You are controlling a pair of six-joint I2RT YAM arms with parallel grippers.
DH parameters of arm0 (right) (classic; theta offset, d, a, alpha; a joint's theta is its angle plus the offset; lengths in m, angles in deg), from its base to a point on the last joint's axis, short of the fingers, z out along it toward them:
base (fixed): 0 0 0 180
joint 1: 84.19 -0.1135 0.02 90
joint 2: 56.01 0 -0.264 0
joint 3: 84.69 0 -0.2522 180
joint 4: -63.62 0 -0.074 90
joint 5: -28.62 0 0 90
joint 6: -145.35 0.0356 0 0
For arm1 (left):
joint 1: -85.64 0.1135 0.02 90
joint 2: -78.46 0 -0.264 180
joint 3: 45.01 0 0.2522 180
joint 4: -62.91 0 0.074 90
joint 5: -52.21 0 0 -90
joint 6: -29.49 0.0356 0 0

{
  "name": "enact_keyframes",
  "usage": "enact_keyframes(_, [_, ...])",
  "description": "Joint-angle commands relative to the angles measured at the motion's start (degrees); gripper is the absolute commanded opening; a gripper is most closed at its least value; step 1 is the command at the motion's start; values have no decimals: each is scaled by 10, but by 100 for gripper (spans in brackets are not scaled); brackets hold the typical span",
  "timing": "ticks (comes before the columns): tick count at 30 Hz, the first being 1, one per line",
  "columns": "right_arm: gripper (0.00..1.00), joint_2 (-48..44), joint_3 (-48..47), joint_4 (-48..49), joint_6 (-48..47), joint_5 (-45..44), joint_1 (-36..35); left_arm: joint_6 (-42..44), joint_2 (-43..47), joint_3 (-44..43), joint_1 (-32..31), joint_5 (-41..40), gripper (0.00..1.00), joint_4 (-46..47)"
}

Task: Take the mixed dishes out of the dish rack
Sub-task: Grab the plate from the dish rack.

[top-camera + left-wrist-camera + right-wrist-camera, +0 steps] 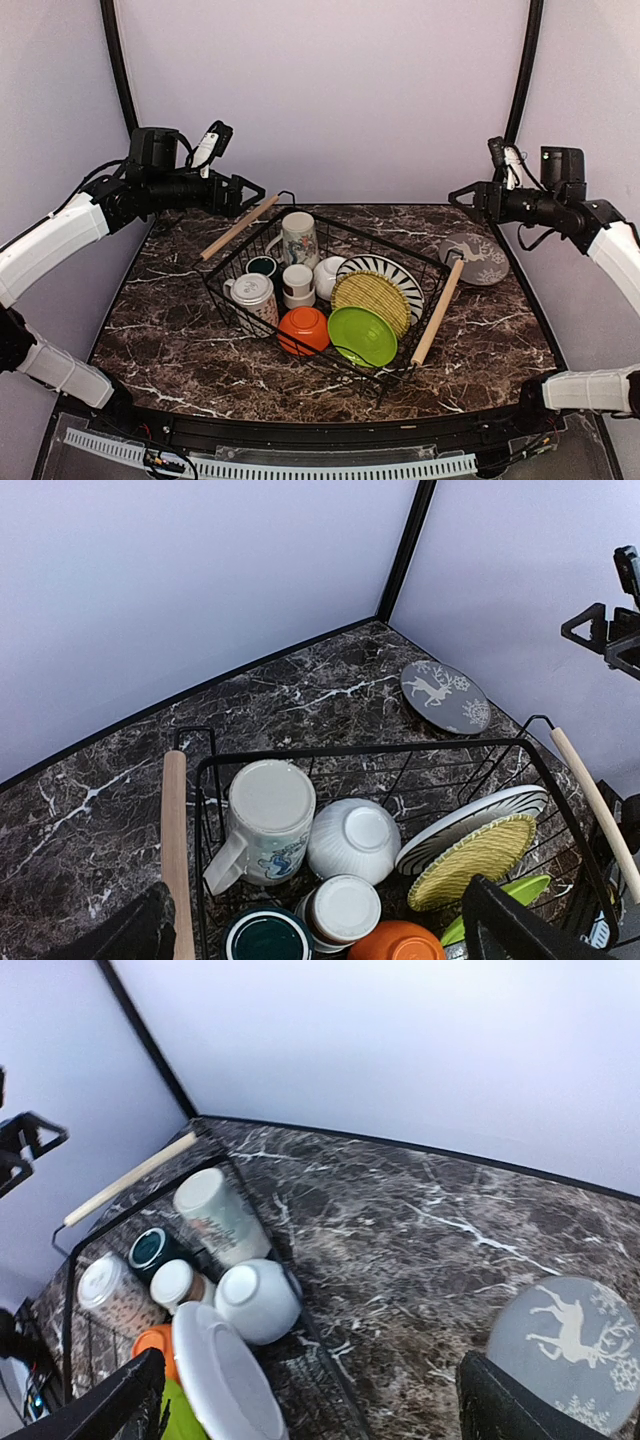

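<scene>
Top view: black wire dish rack sits mid-worktop on dark veined marble, with pale wooden rod handles. Leaning inside are the striped plate, woven yellow plate and glossy lime-green plate, with the orange bowl alongside. The grey plate lies flat just right of the rack. Raised over the far corners, left gripper and right gripper are spread wide, empty.

Left wrist: ribbed white bowl touches the patterned mug; both are inverted.

Right wrist: white deer motif on the grey plate.
</scene>
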Motion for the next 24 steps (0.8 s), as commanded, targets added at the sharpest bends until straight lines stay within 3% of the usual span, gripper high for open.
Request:
enact_keyframes(1, [99, 19, -42, -44, -50, 20, -70, -5, -1, 6, -3, 13, 99, 9])
enact_keyframes(13, [99, 165, -126, -172, -153, -146, -281, -4, -2, 6, -3, 7, 99, 9])
enact_keyframes(18, [92, 219, -148, -207, -171, -232, -319, -5, -4, 6, -3, 10, 99, 8])
enact_keyframes(24, [79, 233, -151, -202, -181, -240, -324, -4, -4, 5, -3, 9, 99, 7])
